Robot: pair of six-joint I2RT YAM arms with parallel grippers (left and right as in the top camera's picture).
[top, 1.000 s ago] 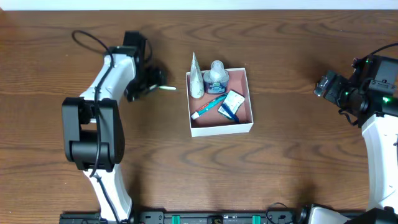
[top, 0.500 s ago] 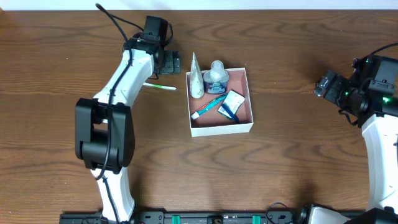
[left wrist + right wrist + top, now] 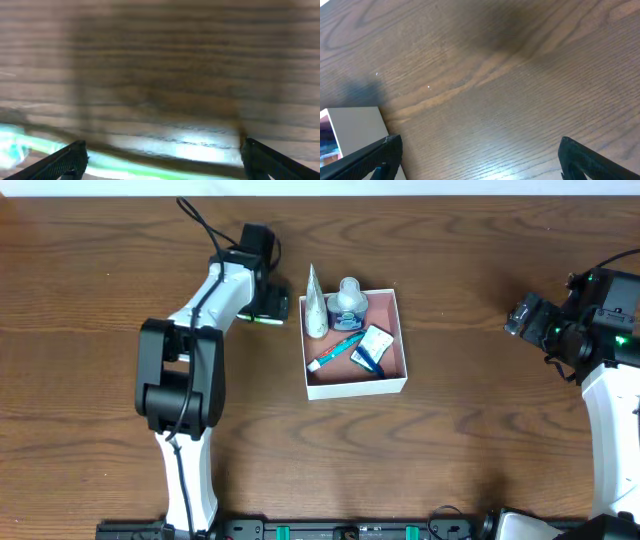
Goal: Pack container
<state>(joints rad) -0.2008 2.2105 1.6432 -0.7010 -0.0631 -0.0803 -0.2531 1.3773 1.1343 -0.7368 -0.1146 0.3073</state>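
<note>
The container, a shallow square box with white walls and a pinkish inside, sits at the table's centre. It holds a white tube, a small bottle, a blue pen-like stick and a white sachet. Just left of the box, a thin green-and-white stick lies on the wood. My left gripper hovers open over the stick, which shows as a blur low between the fingers. My right gripper is open at the far right, with the container's wall at its view's left edge.
Bare brown wood surrounds the box. The left arm's links stretch from the front edge up to the stick. The right arm stands along the right edge.
My left gripper has swung from left of the stick to the back near the box corner, then down over the stick. The stick, the box and the right arm have not moved.
</note>
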